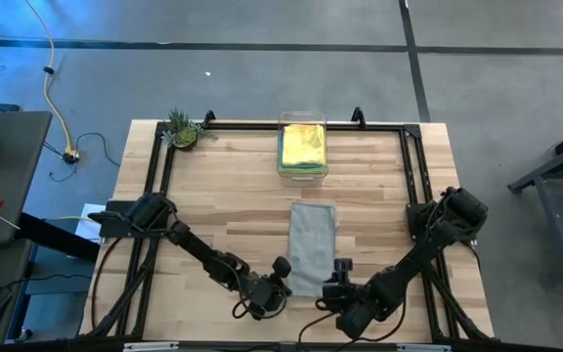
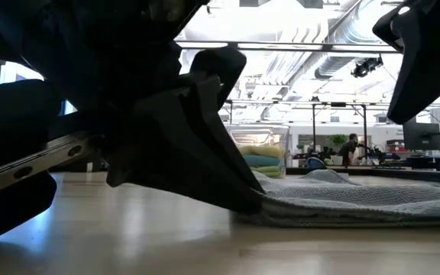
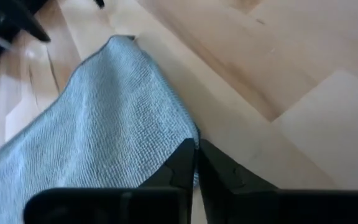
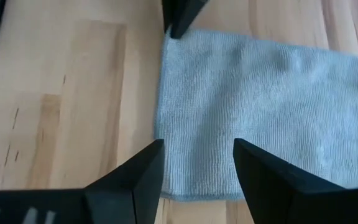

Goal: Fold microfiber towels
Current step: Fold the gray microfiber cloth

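1. Left gripper [image 3: 196, 163] first, right up close: its two fingers are pressed together, pinching the near left corner of the grey towel [image 1: 313, 246] down at the front edge of the worktop [image 1: 223, 196].
2. One grey towel is out on the wood, and it lies as a long narrow strip, running from the front edge toward the middle of the worktop; in the low view its cloth [image 2: 357, 200] shows more than one layer, slightly rumpled on top.
3. Right gripper [image 4: 197, 171], over at the towel's near right corner, fingers spread apart and straddling the short front edge of the cloth; nothing is clamped between them.
4. So that is two grippers, one at each near corner of the same towel, just beside each other across its short edge.
5. One clear plastic bin [image 1: 302, 147] sits at the middle of the back edge, apart from the far end of the grey strip.
6. Inside the bin, a stack of towels [image 1: 303, 145]: yellow on top, green showing at the rim, teal visible beneath in the low view; an exact count of the stack cannot be made.
7. One small potted plant [image 1: 183, 130] stands at the back left corner.
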Robot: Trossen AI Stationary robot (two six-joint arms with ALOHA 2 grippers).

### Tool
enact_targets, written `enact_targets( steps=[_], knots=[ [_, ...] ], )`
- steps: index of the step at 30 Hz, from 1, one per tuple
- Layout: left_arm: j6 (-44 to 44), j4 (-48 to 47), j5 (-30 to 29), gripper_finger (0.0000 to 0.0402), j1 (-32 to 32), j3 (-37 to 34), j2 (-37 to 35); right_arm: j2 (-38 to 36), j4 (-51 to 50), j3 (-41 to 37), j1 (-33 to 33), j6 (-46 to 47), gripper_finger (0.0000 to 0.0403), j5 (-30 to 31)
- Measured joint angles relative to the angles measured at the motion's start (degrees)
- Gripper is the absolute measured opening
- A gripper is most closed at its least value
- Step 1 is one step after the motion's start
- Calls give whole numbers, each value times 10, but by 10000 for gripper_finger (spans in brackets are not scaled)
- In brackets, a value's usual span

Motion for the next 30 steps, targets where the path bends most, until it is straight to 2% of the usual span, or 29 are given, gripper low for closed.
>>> enact_targets(
  steps=[5, 10, 18, 22, 30],
  knots=[
    [-70, -4, -9, 3, 5, -2, -13, -3, 0, 0, 1, 74, 184, 5],
    [-160, -1, 7, 2, 16, -2, -40, -2, 24, 0, 8, 98, 187, 5],
    [-244, -1, 21, 1, 22, -2, -67, 1, 38, 0, 8, 126, 245, 24],
    [-275, 4, 6, 0, 23, -1, -79, 26, 60, 0, 8, 124, 264, 44],
    [-321, -2, -7, 0, 28, -2, -87, 49, 53, 0, 18, 141, 266, 122]
  ],
)
